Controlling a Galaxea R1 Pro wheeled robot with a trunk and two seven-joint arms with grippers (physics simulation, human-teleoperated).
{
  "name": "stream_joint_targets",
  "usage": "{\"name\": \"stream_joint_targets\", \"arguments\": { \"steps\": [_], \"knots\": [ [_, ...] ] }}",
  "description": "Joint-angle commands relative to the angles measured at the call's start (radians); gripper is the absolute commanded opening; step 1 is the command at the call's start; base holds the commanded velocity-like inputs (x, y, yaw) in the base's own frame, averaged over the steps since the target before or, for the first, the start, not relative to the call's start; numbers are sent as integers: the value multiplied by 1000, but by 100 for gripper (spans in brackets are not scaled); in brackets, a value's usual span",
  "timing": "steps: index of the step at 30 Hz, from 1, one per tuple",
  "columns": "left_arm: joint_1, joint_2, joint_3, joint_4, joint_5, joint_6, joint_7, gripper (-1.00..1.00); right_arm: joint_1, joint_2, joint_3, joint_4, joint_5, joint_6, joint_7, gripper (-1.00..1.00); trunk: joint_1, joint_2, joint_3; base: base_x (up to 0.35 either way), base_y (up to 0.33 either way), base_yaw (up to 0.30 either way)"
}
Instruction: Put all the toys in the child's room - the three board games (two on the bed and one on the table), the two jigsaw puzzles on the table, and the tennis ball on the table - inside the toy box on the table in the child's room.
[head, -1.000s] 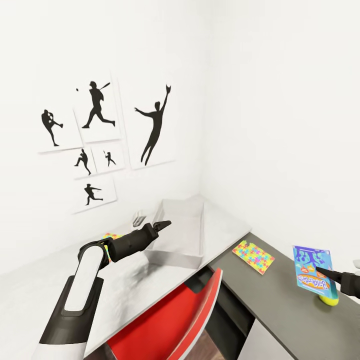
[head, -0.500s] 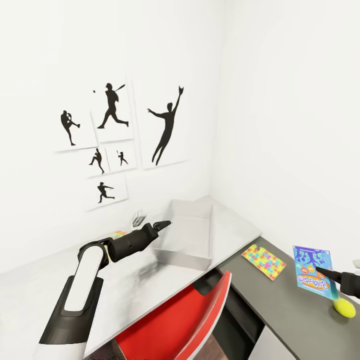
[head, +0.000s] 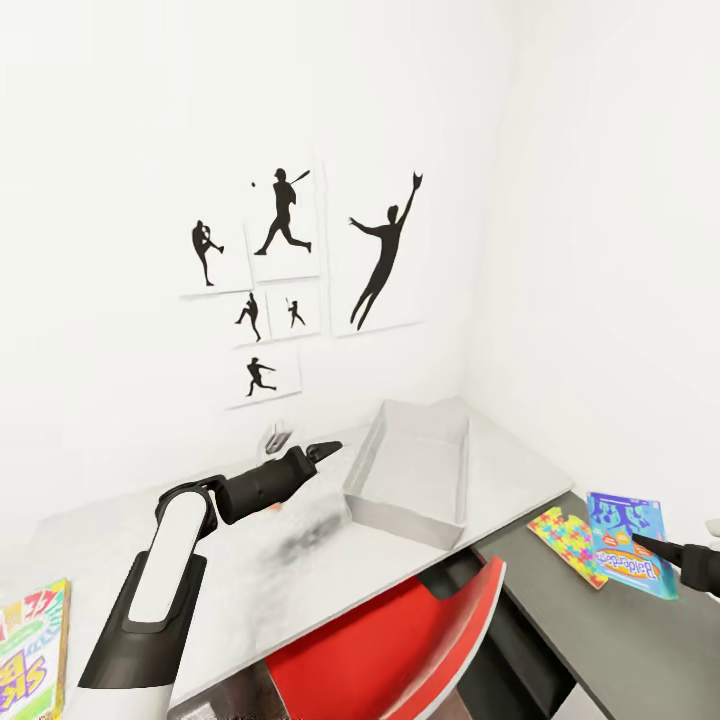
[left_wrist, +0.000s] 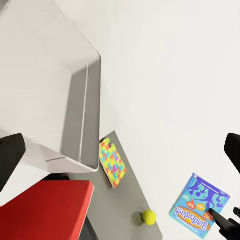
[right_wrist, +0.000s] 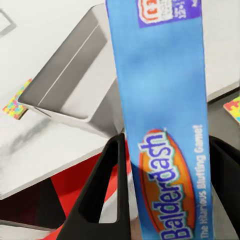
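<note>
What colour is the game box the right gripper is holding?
Blue, with an orange "Balderdash" logo; the game box shows best in the right wrist view.

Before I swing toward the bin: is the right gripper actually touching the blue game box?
Touching. In the right wrist view the blue game box stands between the right gripper's two fingers, lifted clear of the desk.
</note>
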Motion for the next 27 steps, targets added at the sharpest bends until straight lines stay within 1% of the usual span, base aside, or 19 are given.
{"name": "stream_joint_targets", "arguments": {
  "steps": [1,8,11,24,27],
  "knots": [
    [-1,-1,0,0,10,3,10,100,-1,0,-1,-1,0,8,5,-100,1,-2,-2,0,0,291],
    [-1,-1,-1,0,10,3,10,100,-1,-1,-1,-1,0,8,5,-100,1,-2,-2,0,0,284],
    [-1,-1,-1,0,10,3,10,100,-1,-1,-2,-1,0,7,4,-100,1,-2,-2,0,0,170],
    [-1,-1,-1,0,9,4,10,100,0,1,-3,-1,0,0,4,-100,1,-2,-2,0,-1,31],
    [-1,-1,-2,0,9,3,10,100,0,1,-3,-1,0,1,3,-100,1,-2,-2,14,-86,84]
  ]
}}
